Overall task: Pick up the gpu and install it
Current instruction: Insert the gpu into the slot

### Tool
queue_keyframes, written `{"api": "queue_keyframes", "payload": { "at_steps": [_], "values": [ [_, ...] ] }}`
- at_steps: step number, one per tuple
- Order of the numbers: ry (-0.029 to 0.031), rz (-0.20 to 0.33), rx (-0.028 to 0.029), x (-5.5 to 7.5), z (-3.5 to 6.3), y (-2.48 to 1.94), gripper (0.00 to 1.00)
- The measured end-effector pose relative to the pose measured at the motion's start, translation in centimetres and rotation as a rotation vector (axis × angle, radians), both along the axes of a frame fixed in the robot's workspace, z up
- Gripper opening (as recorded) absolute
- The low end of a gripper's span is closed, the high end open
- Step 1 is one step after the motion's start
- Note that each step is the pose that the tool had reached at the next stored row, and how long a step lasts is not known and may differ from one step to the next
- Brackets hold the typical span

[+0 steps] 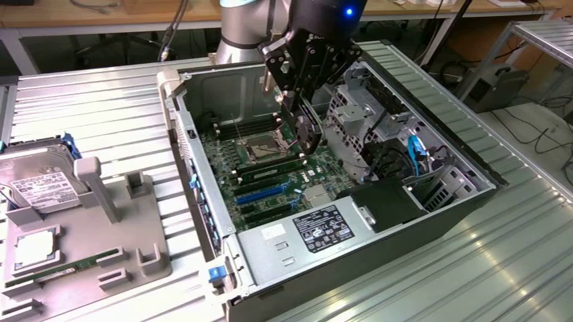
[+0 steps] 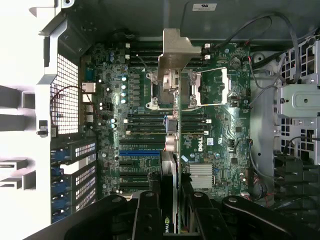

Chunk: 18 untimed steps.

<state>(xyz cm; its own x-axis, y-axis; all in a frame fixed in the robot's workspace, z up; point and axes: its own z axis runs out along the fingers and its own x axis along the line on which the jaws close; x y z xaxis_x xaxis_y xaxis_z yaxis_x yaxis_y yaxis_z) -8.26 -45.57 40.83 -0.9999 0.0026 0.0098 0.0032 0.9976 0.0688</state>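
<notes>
My gripper (image 1: 296,100) hangs over the open computer case (image 1: 192,168), shut on the gpu (image 1: 308,137). The dark card is held on edge, above the motherboard (image 1: 268,174) near the CPU socket (image 1: 266,144). In the wrist view the gpu (image 2: 170,165) appears edge-on between my black fingers (image 2: 149,210), and its silver bracket (image 2: 175,50) sticks out at the far end over the socket area. The blue expansion slot (image 2: 141,153) lies just beside the card's line. The card's lower edge is clear of the board.
A grey fixture (image 1: 125,221) at the exterior view's left carries a silver hard drive (image 1: 40,184), a CPU chip (image 1: 31,247) and a green memory stick (image 1: 63,268). Inside the case are the power supply (image 1: 313,228), a drive cage (image 1: 358,111) and cables (image 1: 417,151).
</notes>
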Motion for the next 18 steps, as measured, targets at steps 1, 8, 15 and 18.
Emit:
{"api": "queue_keyframes", "payload": {
  "at_steps": [1, 8, 15, 18],
  "values": [
    [-0.0001, 0.001, 0.0001, 0.0, -0.03, 0.01, 0.26],
    [-0.0001, 0.143, 0.0000, 0.0, -0.37, 0.00, 0.26],
    [0.0000, 0.274, -0.0001, 0.0, -0.97, 0.00, 0.26],
    [0.0000, 0.328, -0.0002, 0.0, -1.24, 0.00, 0.26]
  ]
}}
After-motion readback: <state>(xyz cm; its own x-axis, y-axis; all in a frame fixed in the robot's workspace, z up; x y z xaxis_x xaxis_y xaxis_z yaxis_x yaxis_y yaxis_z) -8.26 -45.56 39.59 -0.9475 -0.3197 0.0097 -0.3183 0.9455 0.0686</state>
